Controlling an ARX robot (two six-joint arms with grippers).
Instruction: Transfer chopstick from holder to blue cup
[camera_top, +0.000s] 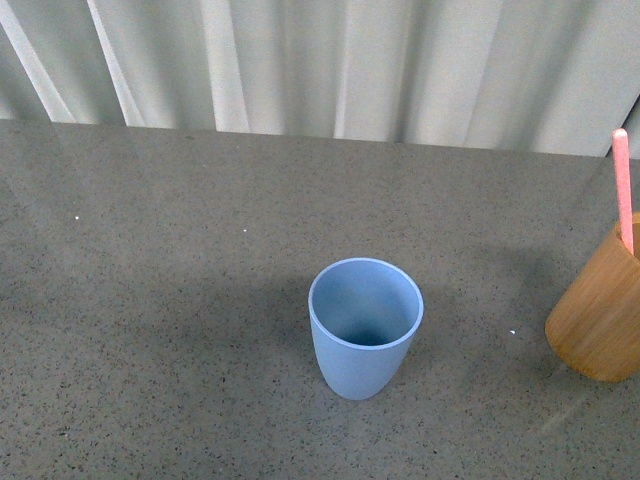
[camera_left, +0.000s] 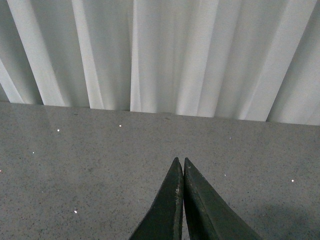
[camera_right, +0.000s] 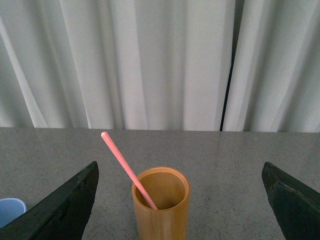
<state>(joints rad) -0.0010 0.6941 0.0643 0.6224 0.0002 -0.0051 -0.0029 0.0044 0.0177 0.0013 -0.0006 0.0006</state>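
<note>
Chopstick (camera_top: 623, 190) in holder (camera_top: 600, 320), right, near upright, tip up, leaning slightly left, blue cup (camera_top: 362, 340) centre, left gripper (camera_left: 181, 162) clenched, empty, right gripper (camera_right: 180, 167) spread wide, touching nothing

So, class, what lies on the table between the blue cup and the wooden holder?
Nothing: the front view shows only bare grey table between the blue cup and the holder.

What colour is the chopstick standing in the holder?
Salmon pink. The chopstick shows best in the right wrist view, leaning inside the light brown holder.
</note>
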